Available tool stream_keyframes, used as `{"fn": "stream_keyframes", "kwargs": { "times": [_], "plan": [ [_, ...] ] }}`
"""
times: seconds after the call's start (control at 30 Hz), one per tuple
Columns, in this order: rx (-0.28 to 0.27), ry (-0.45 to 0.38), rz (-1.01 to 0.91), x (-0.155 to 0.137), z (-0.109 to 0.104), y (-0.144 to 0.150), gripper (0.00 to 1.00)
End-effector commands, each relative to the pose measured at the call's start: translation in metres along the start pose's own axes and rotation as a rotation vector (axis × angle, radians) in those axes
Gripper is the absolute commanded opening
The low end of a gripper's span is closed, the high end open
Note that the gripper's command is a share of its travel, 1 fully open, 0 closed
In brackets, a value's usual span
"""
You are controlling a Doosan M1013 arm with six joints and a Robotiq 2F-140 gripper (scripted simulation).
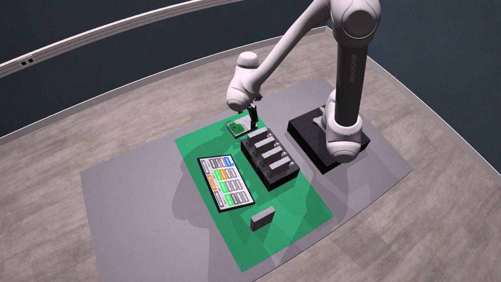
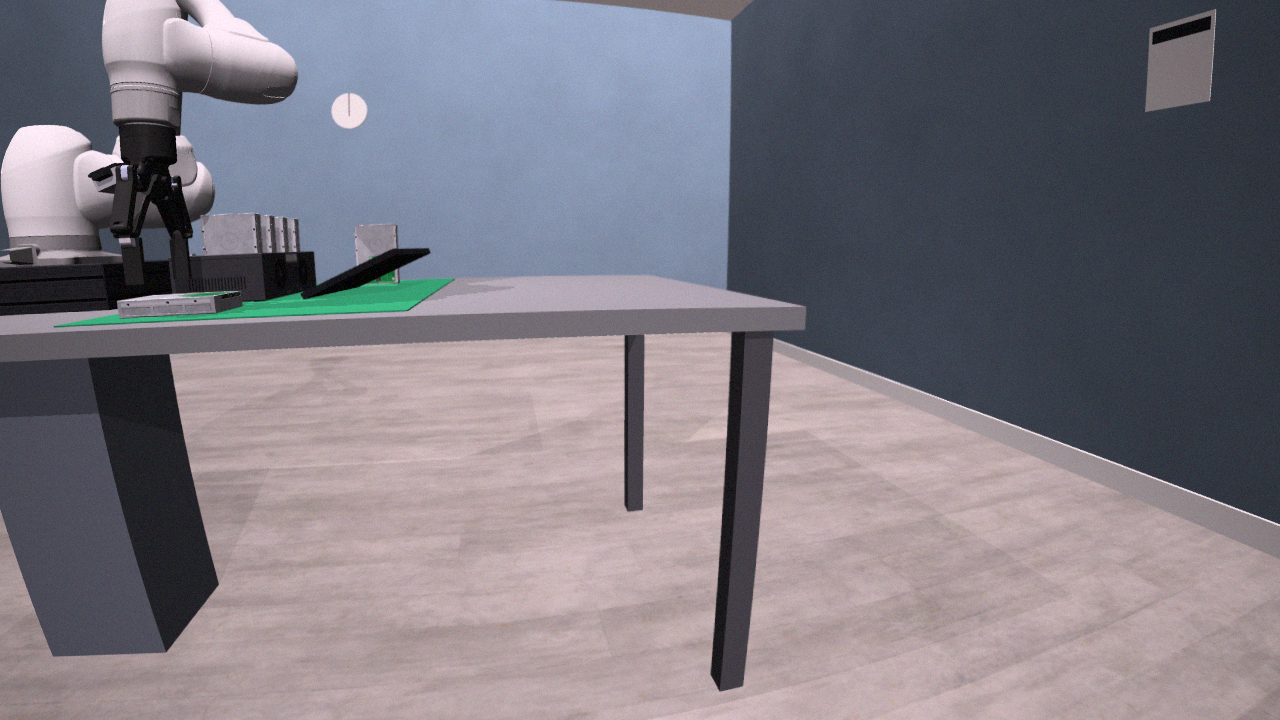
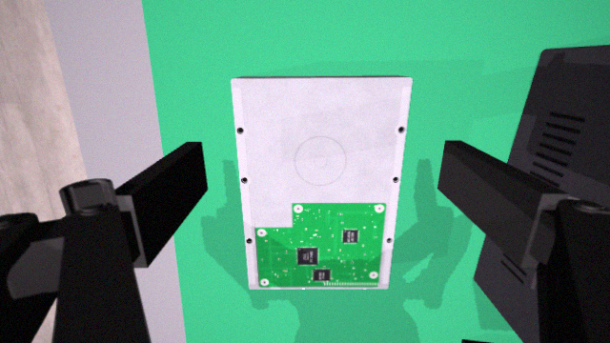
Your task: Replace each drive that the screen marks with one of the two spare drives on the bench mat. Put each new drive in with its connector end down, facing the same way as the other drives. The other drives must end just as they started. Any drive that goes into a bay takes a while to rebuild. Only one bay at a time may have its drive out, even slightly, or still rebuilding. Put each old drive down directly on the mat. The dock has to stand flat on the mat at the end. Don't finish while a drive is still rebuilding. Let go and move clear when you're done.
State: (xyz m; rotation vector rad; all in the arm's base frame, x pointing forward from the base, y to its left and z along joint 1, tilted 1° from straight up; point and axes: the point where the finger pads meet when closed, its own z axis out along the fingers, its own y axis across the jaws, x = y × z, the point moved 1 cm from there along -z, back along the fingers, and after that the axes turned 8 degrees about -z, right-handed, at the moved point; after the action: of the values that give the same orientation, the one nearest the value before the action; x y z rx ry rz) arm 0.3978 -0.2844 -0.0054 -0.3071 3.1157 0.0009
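Note:
My gripper (image 2: 156, 268) (image 3: 322, 165) is open and empty, its fingers spread on both sides of a drive (image 1: 246, 122) (image 2: 170, 307) (image 3: 272, 157) and above it. That drive lies flat on the green mat (image 1: 301, 206) (image 2: 358, 301) (image 3: 334, 38), circuit board up. The black dock (image 1: 285, 179) (image 2: 232, 286) (image 3: 591, 95) stands beside it, with several drives upright in its bays. Another drive (image 1: 262, 218) (image 2: 375, 240) stands upright on the mat, past the dock. The tilted screen (image 1: 236, 207) (image 2: 366, 273) shows blue, orange, green and grey boxes; its text is too small to read.
The arm's black base block (image 1: 303, 141) stands behind the dock, beyond the mat. In the wrist view the dock is close outside the right finger. The grey table (image 1: 140, 196) (image 2: 572, 317) (image 3: 119, 71) extends past the mat, with its edge near the flat drive.

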Motion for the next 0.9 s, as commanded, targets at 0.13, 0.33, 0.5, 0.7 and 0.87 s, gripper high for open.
{"fn": "stream_keyframes", "kwargs": {
  "times": [0.13, 0.33, 0.5, 0.7, 0.87],
  "plan": [
    [0.001, -0.001, 0.000, -0.0004, -0.0005, -0.0004, 0.89],
    [0.001, -0.001, 0.000, -0.0004, -0.0004, -0.0004, 0.89],
    [0.001, -0.001, 0.000, -0.0004, 0.0003, -0.0004, 0.89],
    [0.001, -0.001, 0.000, -0.0004, 0.0032, -0.0004, 0.89],
    [0.001, -0.001, 0.000, -0.0004, 0.0074, -0.0004, 0.89]
  ]
}}
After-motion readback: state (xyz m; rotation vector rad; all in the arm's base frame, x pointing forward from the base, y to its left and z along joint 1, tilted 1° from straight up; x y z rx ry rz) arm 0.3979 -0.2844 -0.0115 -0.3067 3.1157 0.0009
